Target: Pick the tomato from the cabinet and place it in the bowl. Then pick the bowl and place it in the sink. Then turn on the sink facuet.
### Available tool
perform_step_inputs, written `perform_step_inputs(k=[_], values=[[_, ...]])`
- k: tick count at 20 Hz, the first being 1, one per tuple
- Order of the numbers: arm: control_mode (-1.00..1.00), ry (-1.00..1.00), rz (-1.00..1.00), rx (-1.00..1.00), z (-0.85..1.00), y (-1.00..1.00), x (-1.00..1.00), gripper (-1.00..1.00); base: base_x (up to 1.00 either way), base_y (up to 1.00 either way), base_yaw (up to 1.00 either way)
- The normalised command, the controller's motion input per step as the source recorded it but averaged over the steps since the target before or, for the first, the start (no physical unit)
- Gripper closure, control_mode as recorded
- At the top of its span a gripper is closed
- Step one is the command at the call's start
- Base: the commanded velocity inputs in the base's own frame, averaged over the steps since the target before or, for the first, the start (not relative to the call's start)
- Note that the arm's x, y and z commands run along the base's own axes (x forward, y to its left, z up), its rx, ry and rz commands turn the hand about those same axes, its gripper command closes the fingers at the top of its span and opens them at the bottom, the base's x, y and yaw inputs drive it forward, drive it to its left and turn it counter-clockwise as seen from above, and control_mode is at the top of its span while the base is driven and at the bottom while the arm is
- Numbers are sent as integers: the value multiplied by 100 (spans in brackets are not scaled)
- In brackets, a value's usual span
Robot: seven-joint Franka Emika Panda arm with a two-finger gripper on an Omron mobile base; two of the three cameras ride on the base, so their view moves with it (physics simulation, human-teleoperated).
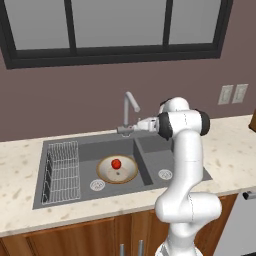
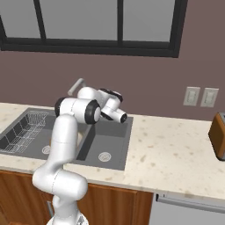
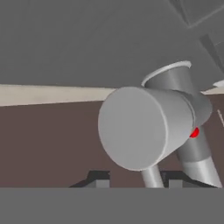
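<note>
Silver sink facuet [image 3: 144, 129] base leaves the open jaws in view.

Light is even and flat in both base views, with no clear single source; the window [image 1: 115, 25] above the sink [image 1: 120, 167] shows plain pale grey panes and casts no visible beam. Shadows are faint: the sink's basins read only a little darker than its rim. The tomato [image 1: 116, 163] inside the sink carries a small bright highlight. Edges are slightly soft throughout, with no bending at the borders. In the hand view the faucet [image 3: 144, 127] looms large and smooth-shaded, its outline mildly blurred.
</note>
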Motion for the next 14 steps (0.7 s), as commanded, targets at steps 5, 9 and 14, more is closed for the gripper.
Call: perform_step_inputs(k=[5,9,14], values=[[-100,15,-4,12,-6,-99,7,100,0,0,0],[-100,19,-7,12,-8,-100,14,100,0,0,0],[-100,23,-8,9,-17,-100,18,100,0,0,0]])
